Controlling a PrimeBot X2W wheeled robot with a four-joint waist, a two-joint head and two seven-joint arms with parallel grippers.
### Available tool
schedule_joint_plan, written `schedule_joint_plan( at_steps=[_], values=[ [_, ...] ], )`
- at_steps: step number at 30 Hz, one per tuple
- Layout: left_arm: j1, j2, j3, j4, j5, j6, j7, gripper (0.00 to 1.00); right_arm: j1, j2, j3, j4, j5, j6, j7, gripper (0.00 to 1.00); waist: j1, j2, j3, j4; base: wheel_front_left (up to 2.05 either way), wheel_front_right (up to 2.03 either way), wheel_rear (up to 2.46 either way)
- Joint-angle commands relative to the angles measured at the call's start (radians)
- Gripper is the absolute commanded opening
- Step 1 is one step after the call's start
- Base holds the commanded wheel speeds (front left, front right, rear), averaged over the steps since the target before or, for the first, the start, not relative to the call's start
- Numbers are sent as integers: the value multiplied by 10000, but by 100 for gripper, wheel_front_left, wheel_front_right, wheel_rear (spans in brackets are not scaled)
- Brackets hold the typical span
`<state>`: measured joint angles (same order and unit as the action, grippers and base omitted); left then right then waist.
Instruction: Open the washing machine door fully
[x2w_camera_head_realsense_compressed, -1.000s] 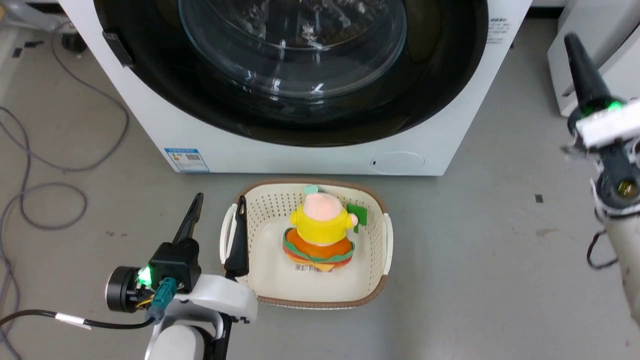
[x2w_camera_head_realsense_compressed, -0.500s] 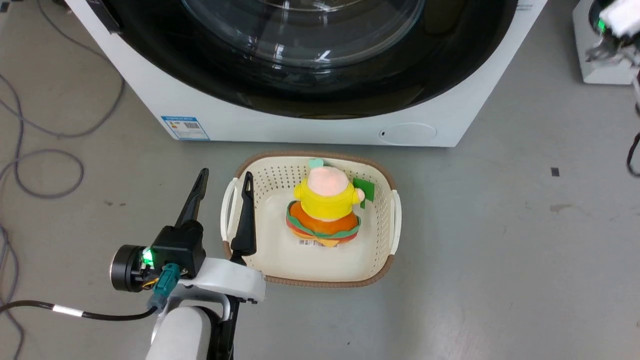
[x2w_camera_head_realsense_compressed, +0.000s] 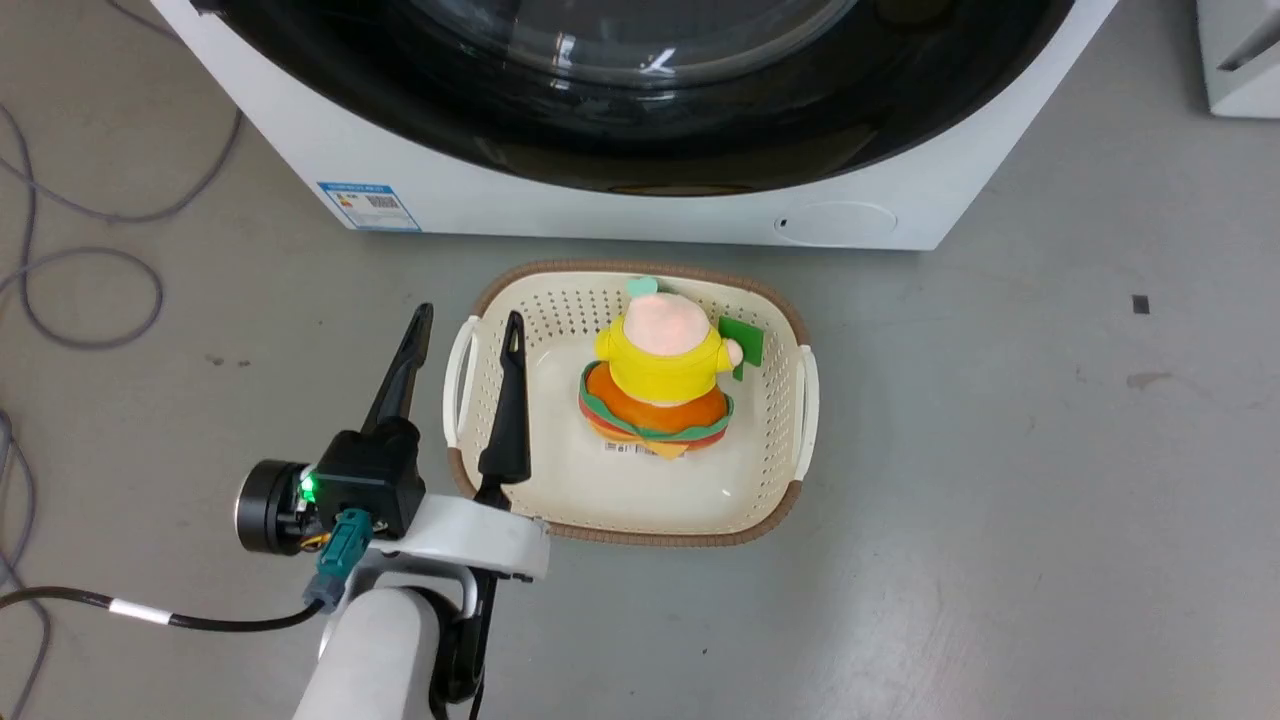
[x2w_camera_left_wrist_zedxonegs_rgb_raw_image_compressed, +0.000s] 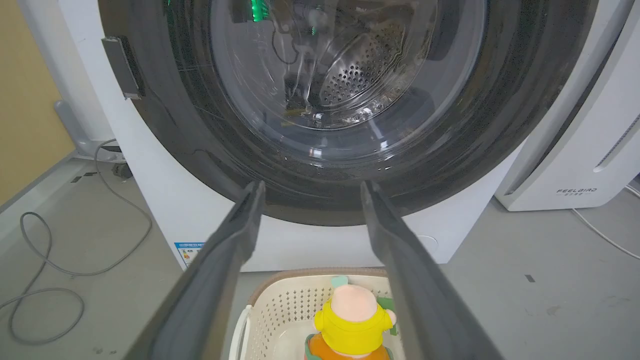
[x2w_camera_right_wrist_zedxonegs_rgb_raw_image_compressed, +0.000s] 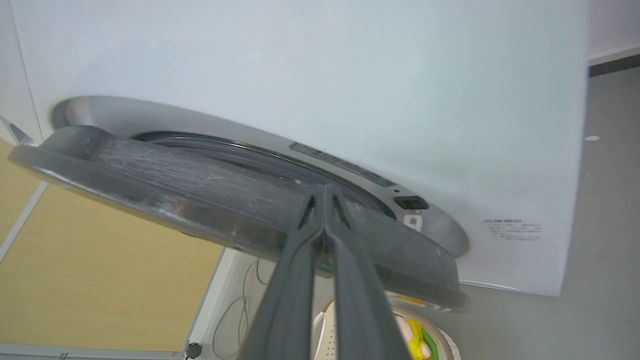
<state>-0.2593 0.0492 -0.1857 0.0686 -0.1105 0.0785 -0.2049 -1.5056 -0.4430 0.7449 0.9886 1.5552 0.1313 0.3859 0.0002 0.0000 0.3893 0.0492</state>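
The left tool (x2w_camera_head_realsense_compressed: 470, 315) is spread, right tool (x2w_camera_right_wrist_zedxonegs_rgb_raw_image_compressed: 324, 192) pressed together; washing machine door (x2w_camera_left_wrist_zedxonegs_rgb_raw_image_compressed: 345, 85) (top cropped).

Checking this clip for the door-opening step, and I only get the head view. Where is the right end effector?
Observer: The right wrist view shows the right end effector shut, its tips at the rim of the washing machine door.
Operator: Anything at the side where it's pulled open?
Observer: In the left wrist view the handle tab on the door's left rim has nothing on it.
Operator: Is the door off the front yet?
Observer: The right wrist view shows a gap between the door's rim and the grey recess of the washing machine; how wide, I cannot tell.
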Motion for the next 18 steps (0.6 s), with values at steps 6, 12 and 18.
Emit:
schedule_joint_plan(
  at_steps=[6,12,18],
  values=[
    [-416,10,-196,46,-143,164,-234,100,-1364,-157,826,849,1179,-5,1051,0,-2,0,406,85,0,0,0],
    [-605,10,-316,77,-233,245,-360,100,-2232,-267,1375,1220,2089,-5,1929,0,-2,0,693,113,0,0,0],
    [-795,10,-445,142,-327,314,-485,100,-2976,-466,1850,1492,3080,-5,2778,0,-2,0,924,132,0,0,0]
  ],
)
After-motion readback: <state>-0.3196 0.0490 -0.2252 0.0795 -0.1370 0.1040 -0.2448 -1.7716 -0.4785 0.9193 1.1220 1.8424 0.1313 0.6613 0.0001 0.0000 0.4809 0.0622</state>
